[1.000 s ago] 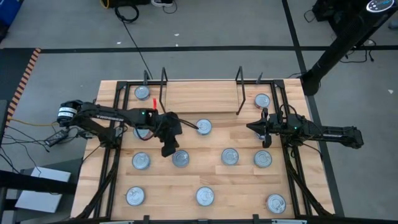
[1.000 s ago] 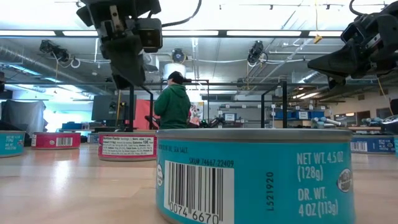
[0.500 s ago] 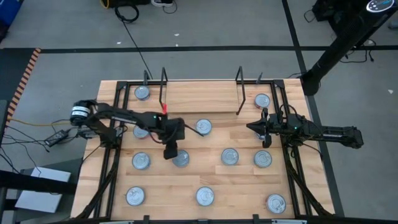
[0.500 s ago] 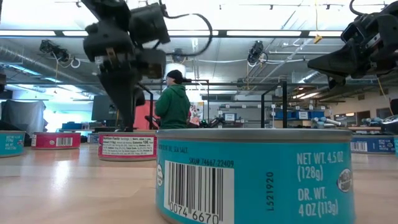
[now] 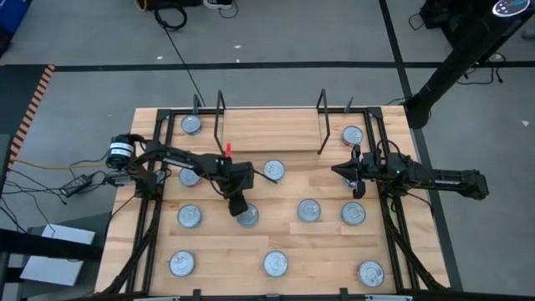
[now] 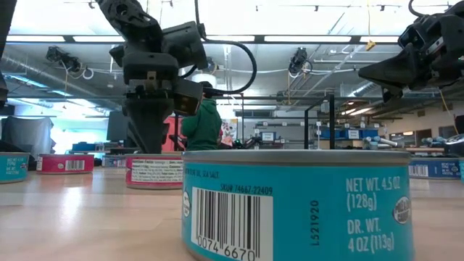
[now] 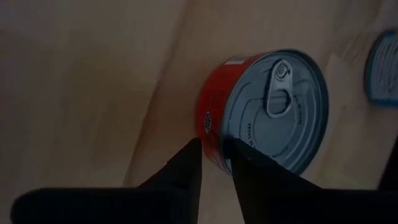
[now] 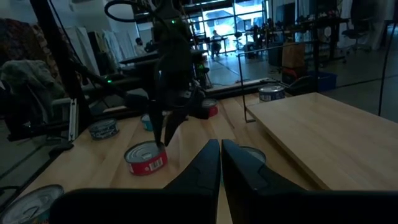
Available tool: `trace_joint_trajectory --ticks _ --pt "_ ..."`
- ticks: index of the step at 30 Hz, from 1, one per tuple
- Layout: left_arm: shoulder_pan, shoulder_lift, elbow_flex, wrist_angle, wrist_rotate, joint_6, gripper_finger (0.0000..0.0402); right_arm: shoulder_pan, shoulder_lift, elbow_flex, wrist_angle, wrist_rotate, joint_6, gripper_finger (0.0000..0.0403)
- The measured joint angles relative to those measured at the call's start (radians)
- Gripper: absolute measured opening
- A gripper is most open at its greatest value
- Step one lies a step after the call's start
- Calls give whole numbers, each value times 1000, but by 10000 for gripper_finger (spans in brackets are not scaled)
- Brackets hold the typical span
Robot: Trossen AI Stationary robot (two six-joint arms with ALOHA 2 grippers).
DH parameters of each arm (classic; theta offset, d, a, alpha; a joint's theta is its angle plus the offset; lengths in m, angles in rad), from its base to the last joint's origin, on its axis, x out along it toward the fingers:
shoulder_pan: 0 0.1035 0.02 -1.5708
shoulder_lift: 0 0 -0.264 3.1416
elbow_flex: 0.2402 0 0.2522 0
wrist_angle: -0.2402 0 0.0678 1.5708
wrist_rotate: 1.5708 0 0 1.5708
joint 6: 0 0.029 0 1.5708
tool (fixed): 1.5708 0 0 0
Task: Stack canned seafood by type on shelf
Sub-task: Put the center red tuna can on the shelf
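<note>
Several flat tins with silver lids lie scattered on the table [image 5: 393, 242]. The shelf [image 5: 269, 127], a light-wood board between black wire uprights, sits at the far middle. My left gripper [image 5: 242, 206] points down at the red-labelled tin [image 5: 247, 216] [image 7: 261, 112], near the table's middle. Its fingers, a narrow gap apart [image 7: 215, 155], stand at the tin's rim. My right gripper [image 5: 337, 171] [image 8: 221, 149] is shut and hovers level, right of the shelf. A person stands in the room beyond. My left gripper comes from above, pointing down, at the edge of the red tin's lid [image 7: 211, 121]. The fingertips [image 6: 148, 141] reach down to lid level. I cannot tell whether they touch the tin, which sits flat on the table.
A blue-labelled tin [image 6: 297, 206] stands close at the near edge. Other tins lie near the left gripper [image 5: 273, 170] [image 5: 190, 216] [image 5: 308, 209]. Two more sit beside the shelf ends [image 5: 191, 124] [image 5: 352, 135]. Black frame rails [image 5: 393, 226] run along both sides.
My left gripper has turned a little. It has come down from well above the table to the red tin's lid. The right arm has kept still.
</note>
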State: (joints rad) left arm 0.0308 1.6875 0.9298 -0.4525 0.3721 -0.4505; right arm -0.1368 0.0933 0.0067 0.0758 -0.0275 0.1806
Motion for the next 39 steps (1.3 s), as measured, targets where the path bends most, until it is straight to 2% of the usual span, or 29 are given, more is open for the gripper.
trace_joint_trajectory --ticks 9,21,31,39 --pt "0 -1 -1 26 9 -80 8 0 0 0 1 0 0 28" --pt "29 3 6 57 68 -130 2 0 0 0 1 0 0 28" --pt "61 3 208 59 58 -72 1 0 0 0 1 0 0 28" --pt "61 0 364 -15 -64 -17 0 0 0 0 1 0 0 28"
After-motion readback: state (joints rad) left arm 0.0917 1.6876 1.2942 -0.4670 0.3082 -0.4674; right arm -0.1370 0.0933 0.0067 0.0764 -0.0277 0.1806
